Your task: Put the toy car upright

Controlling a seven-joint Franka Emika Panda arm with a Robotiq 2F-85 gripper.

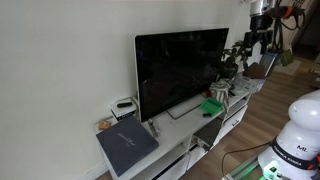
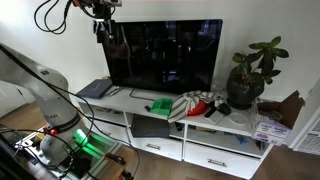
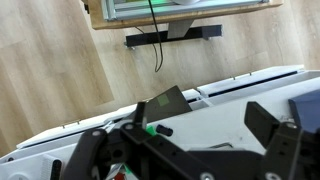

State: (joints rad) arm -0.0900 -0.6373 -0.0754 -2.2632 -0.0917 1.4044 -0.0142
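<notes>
The car (image 2: 160,106) lies on the white stand (image 2: 130,97) before the TV (image 2: 165,52), possibly tipped over, though it is too small to be sure. The gripper (image 2: 105,28) hangs high above (fingers apart, empty). The wooden floor (image 3: 60,60) lies below.

Toy car (image 1: 213,106) on white stand (image 1: 180,126) near TV (image 1: 180,70); end effector (image 1: 251,44) high above.

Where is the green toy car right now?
In an exterior view, the toy car lies on the white TV stand, just in front of the black TV, with a striped cloth right beside it.
</notes>
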